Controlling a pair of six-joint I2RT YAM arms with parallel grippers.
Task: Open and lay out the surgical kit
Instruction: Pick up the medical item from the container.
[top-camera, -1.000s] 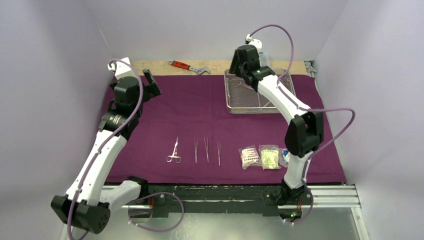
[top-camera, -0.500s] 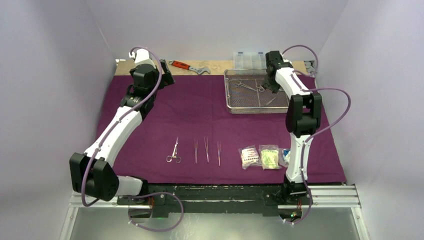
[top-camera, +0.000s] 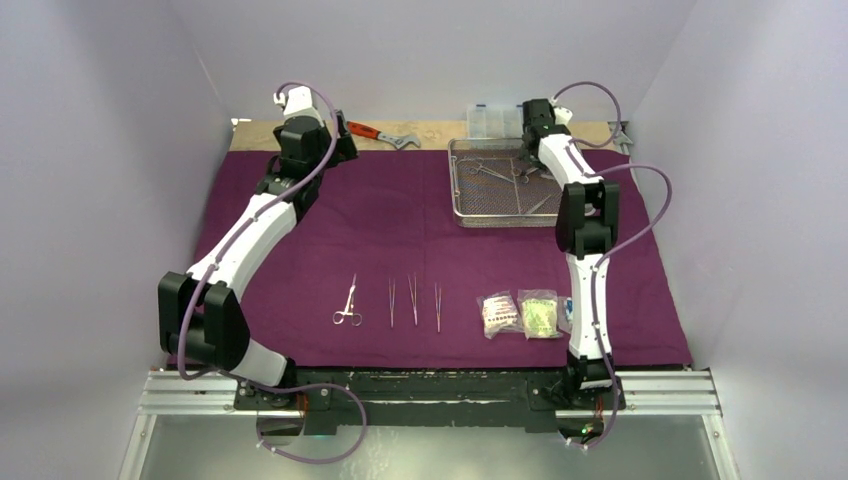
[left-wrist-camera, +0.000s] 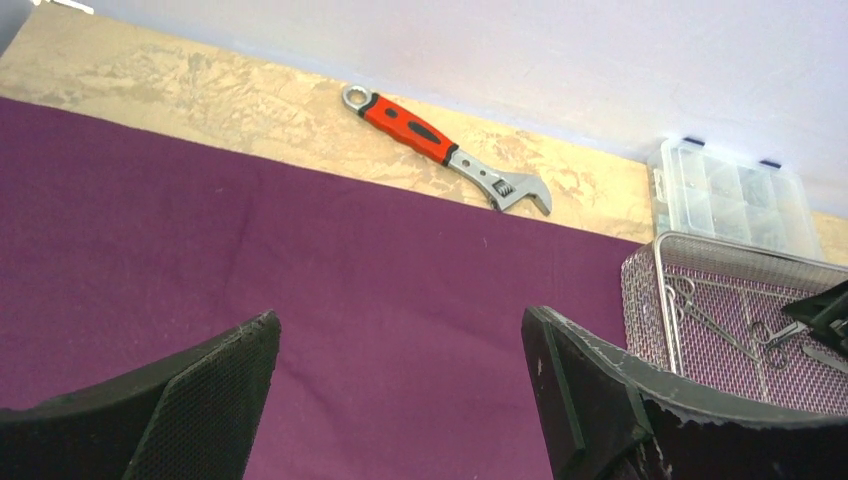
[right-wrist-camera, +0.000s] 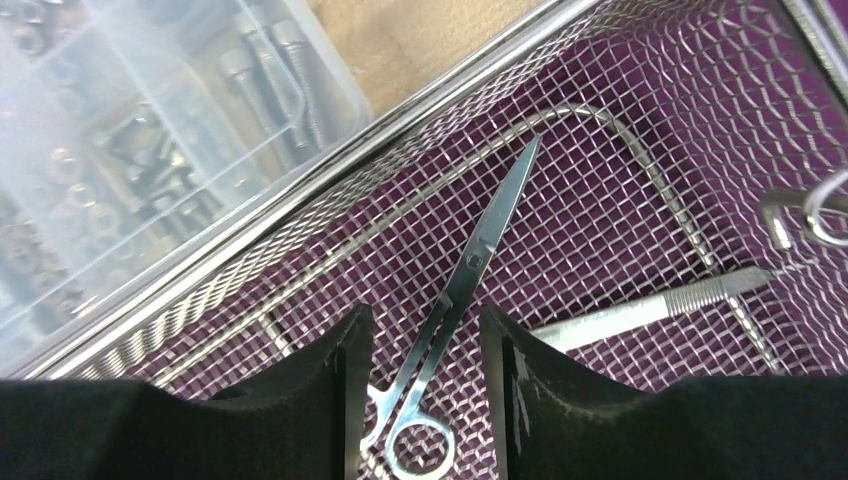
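Left pincer (left-wrist-camera: 400, 410): gapes wide, grips nothing, hovers over the dark-purple cloth (left-wrist-camera: 300, 290) close to its far edge. Ahead of it: red-handled wrench (left-wrist-camera: 440, 150), flat on the bare worktop (left-wrist-camera: 200, 90) strip past the cloth. Ahead and to its right: clear compartment box (left-wrist-camera: 735, 190), and just nearer than that the wire-mesh tray (left-wrist-camera: 740, 250), sitting on the cloth.

Right pincer (right-wrist-camera: 420, 400): sits low inside the tray, partly open, fingers (right-wrist-camera: 320, 400) straddling the shank of the scissor-like forceps (right-wrist-camera: 480, 250). Slim gap on each side of the shank, so no grip on it. Forceps lie flat on the mesh, tips pointing ahead of the pincer toward the far rim, finger ring right under the pincer. Right of the pincer, also on the mesh: knurled steel handle (right-wrist-camera: 650, 305). Ahead-left, outside the rim: the compartment box, bolts visible inside.

Well behind both pincers, toward the arm bases, in a row on the cloth: second forceps (top-camera: 348, 303), three tweezers (top-camera: 413, 300), then clear packets (top-camera: 520, 313). Two packets in plain view, third partly hidden by the right arm.
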